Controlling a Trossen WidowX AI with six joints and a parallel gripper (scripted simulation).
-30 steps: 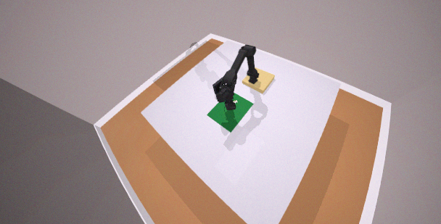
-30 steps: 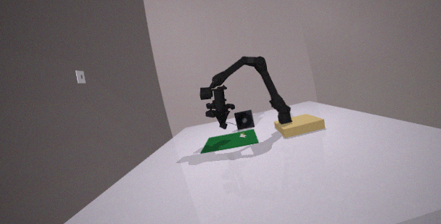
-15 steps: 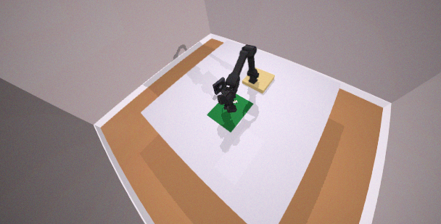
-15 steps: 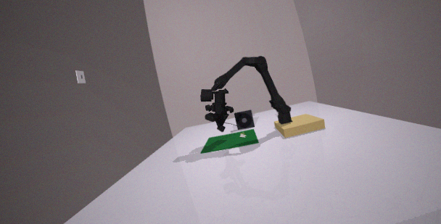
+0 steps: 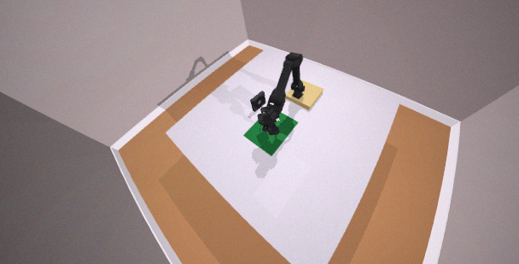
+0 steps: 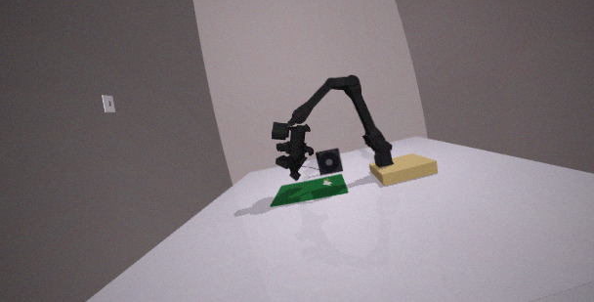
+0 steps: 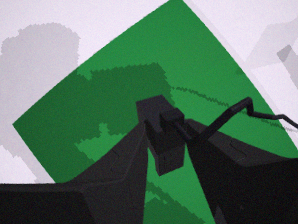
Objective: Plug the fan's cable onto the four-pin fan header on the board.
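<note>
The green board lies flat on the white table top. A small white four-pin header stands near the board's far edge in the exterior view; the wrist view does not show it. My gripper points down, a little above the board's left part, shut on the dark plug. The thin black cable runs from the plug off to the right. The black square fan stands upright just behind the board.
The arm's base stands on a tan block behind and right of the board. Brown floor strips border the white table top. A low white rim surrounds the area.
</note>
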